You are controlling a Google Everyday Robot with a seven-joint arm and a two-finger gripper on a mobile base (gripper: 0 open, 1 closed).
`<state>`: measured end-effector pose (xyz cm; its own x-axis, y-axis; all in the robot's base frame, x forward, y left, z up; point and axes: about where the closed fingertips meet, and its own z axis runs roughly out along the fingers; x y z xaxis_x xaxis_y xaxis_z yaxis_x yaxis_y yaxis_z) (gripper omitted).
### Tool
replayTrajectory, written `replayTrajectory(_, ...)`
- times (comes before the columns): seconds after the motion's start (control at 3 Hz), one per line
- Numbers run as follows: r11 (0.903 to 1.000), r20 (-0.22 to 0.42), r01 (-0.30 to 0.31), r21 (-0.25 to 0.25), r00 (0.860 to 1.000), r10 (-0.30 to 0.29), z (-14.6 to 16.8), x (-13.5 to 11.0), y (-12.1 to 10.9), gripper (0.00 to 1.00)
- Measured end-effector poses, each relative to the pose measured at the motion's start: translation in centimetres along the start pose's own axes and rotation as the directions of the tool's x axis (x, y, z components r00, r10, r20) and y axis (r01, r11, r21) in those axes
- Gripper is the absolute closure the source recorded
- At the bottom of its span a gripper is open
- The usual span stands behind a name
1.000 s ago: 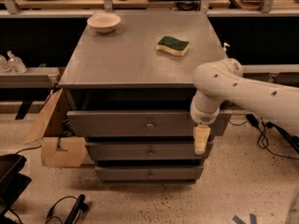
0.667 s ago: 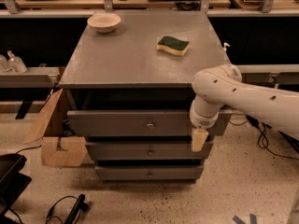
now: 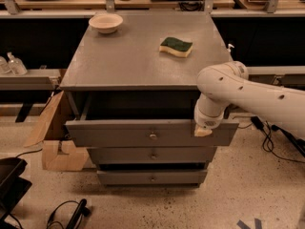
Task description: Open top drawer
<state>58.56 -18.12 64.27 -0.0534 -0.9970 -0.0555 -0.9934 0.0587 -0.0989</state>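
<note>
The top drawer [image 3: 119, 133] is the widest of three grey drawers in a grey cabinet. It is pulled partly out, with a dark gap behind its front, and has a small round metal knob [image 3: 152, 136] at the middle. My gripper [image 3: 202, 130] hangs from the white arm [image 3: 248, 92], which comes in from the right. It sits at the right end of the top drawer's front, right of the knob, with its beige tip against the front's upper edge.
A green and yellow sponge [image 3: 176, 46] and a white bowl [image 3: 106, 22] lie on the cabinet top [image 3: 128, 61]. The narrower middle drawer [image 3: 152, 154] and the smallest bottom drawer [image 3: 152, 177] are below. A cardboard box [image 3: 52, 137] stands left. Cables lie on the floor at right.
The drawer front has come a little further out toward the camera. My gripper's tip has stayed at about the same height and is now at the front's upper edge.
</note>
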Motion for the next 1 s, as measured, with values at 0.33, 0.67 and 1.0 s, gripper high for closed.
replayTrajectory(0.33,1.0,0.0,0.0,0.0,1.0,0.0,-0.2,0.0,0.0,1.0)
replayTrajectory(0.67,0.9997,-0.05,-0.023,0.004,0.998,0.024,-1.4,0.3,1.5,1.0)
replayTrajectory(1.0,0.9997,-0.05,-0.024,0.004,0.998,0.024,-1.4,0.3,1.5,1.0)
